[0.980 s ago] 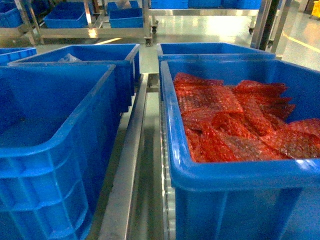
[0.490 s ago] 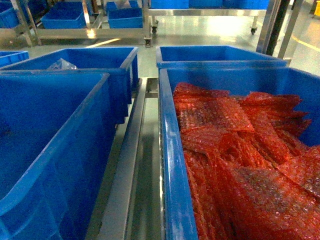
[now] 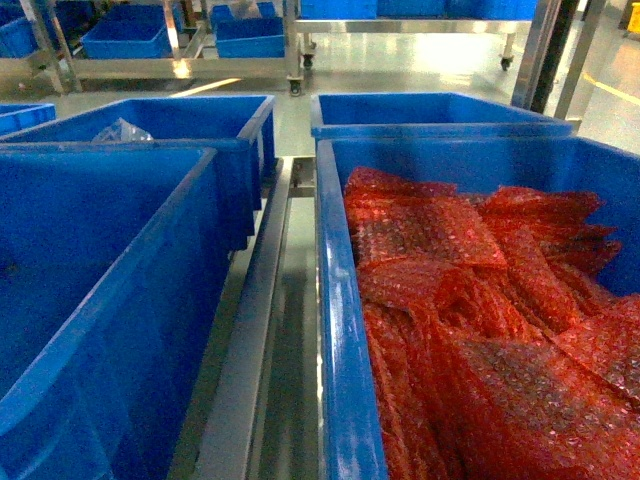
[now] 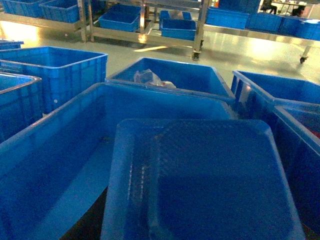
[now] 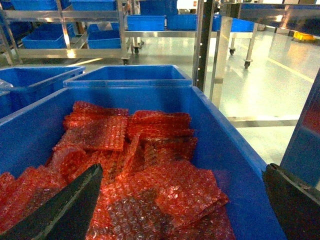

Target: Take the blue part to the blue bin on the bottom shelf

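Note:
The blue part (image 4: pixel 210 185), a flat translucent blue tray, fills the lower left wrist view and hides my left gripper's jaws. It hangs over the large empty blue bin (image 4: pixel 65 165), seen again at the left of the head view (image 3: pixel 90 280). Flat steel rails of the bottom shelf (image 3: pixel 250 340) run between the bins. My right gripper (image 5: pixel 180 210) is open, its dark fingers (image 5: pixel 65 210) spread above red bubble wrap (image 5: pixel 150 190) in the right-hand blue bin (image 3: pixel 340 330). Neither gripper shows in the head view.
More blue bins stand behind: one holding a clear bag (image 3: pixel 120 130), one behind the wrap bin (image 3: pixel 430 108). A perforated steel upright (image 5: pixel 200 45) rises by the wrap bin. Steel racks with blue bins (image 3: pixel 250 40) stand across the shiny floor.
Over the last second the head view has closed in on the bins, which now loom larger. The front wall of the wrap bin has dropped out of view.

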